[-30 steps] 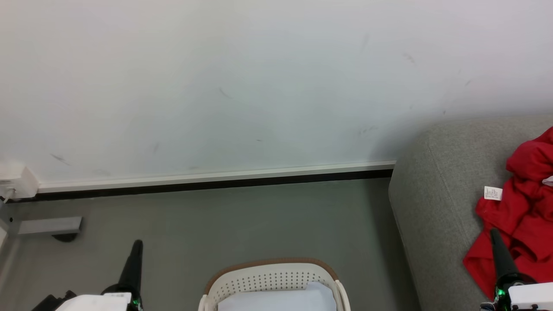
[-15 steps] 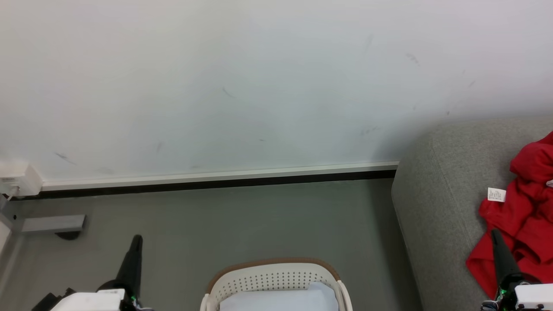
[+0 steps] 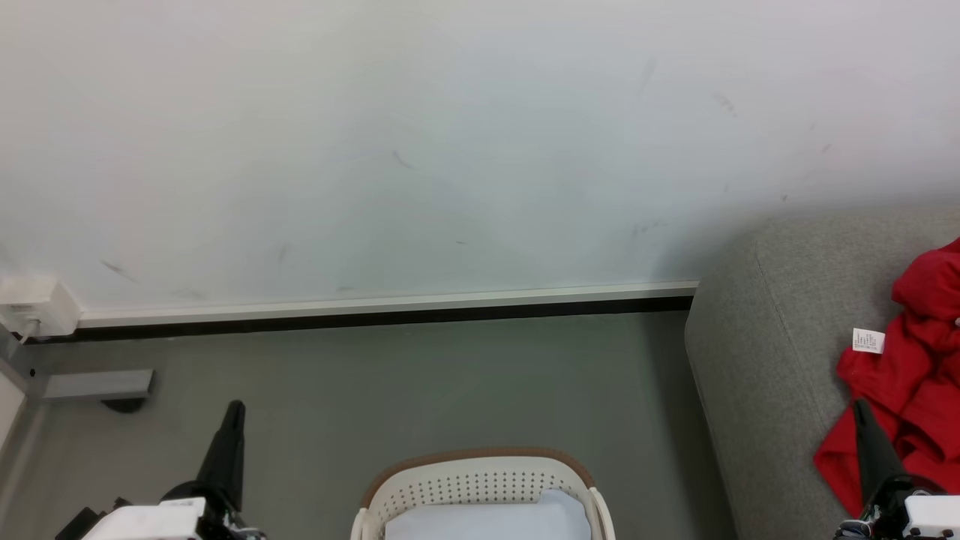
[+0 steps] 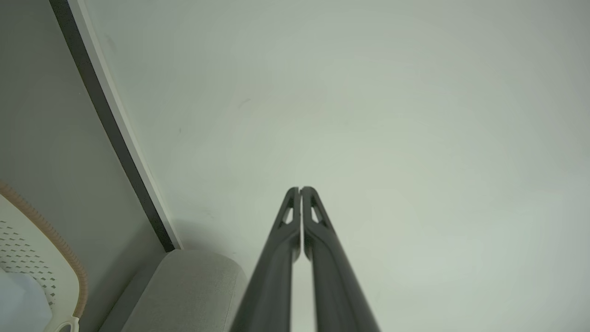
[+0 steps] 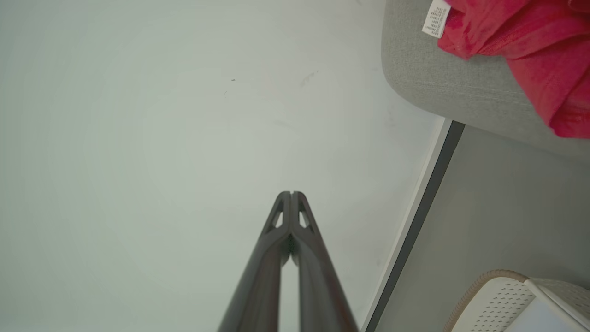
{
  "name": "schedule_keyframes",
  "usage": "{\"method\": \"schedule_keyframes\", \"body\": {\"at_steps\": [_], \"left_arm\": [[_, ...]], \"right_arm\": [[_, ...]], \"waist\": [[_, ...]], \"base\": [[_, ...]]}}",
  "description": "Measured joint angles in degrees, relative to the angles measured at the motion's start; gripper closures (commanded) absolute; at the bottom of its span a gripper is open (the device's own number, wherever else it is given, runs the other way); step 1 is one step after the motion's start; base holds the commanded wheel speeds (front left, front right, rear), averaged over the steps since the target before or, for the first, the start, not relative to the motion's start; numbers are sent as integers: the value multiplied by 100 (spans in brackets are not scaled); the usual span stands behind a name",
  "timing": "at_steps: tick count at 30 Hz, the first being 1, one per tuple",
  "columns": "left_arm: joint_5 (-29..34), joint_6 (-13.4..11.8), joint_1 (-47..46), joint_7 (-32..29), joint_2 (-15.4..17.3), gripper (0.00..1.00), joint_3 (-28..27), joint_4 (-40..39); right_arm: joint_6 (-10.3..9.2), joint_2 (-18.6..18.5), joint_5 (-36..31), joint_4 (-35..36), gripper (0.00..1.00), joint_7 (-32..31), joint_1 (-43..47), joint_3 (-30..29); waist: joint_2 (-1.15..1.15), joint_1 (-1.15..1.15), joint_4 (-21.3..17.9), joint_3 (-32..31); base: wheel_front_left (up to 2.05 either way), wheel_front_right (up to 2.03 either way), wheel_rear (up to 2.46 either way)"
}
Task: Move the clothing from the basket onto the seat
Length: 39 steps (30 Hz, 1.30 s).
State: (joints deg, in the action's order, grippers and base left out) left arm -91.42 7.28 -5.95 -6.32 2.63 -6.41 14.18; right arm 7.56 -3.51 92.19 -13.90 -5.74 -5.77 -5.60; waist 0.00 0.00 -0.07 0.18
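The red clothing lies crumpled on the light-grey seat at the right edge of the head view, its white label tag showing; it also appears in the right wrist view as clothing on the seat. The white basket with a brown rim sits at bottom centre, a pale cloth lining inside. My left gripper is shut and empty, left of the basket. Shut and empty too, my right gripper stands in front of the clothing's lower edge.
A white wall with a dark-and-pale baseboard runs behind the grey floor. A white box and a grey bracket sit at the far left. Bare floor lies between the basket and the wall.
The whole head view has drifted slightly, so the camera moved. The clothing stays put on the seat and both grippers stay shut.
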Motion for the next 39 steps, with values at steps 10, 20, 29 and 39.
{"method": "schedule_keyframes", "body": {"at_steps": [10, 20, 29, 39], "left_arm": [[-56, 2, -7, -19, 2, 100, -7, -4], [-56, 3, -7, -19, 3, 100, -7, -5], [-56, 3, -8, -19, 3, 100, -7, -5], [-56, 3, -8, -19, 3, 100, -7, -5]], "right_arm": [[0, 22, 77, -2, 100, -25, -3, -30], [0, 27, 75, -3, 100, -31, -4, -38], [0, 32, 74, -3, 100, -33, -4, -45], [0, 38, 73, -4, 100, -52, -4, -52]], "waist": [[0, 0, 8, 0], [0, 0, 8, 0], [0, 0, 7, 0], [0, 0, 7, 0]], "base": [[0, 0, 0], [0, 0, 0], [0, 0, 0], [0, 0, 0]]}}
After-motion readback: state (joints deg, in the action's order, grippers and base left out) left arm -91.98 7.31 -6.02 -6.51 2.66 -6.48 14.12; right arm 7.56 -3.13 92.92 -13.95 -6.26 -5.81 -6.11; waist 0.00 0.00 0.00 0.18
